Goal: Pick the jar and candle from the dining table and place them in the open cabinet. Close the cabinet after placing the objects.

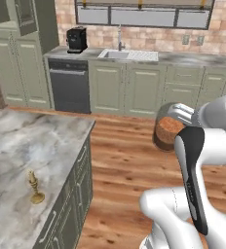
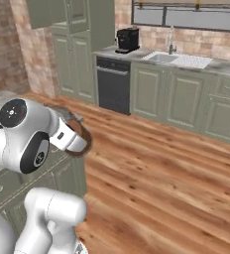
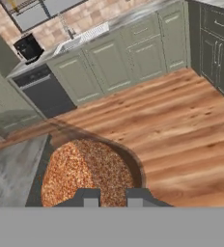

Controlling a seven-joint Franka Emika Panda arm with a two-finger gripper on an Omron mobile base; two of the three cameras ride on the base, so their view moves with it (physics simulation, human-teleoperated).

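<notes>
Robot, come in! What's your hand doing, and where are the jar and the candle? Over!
Hand shut on jar, lifted over the floor. Candle upright on dining table. Nothing in the way.

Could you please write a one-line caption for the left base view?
Gripper carries the jar above the wooden floor; candle stands on the dining table.

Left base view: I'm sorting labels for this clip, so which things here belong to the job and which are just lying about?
Job:
jar, held in the end effector, off the table
candle, upright on the table
cabinet

Lying about:
coffee machine
sink
dishwasher
</notes>
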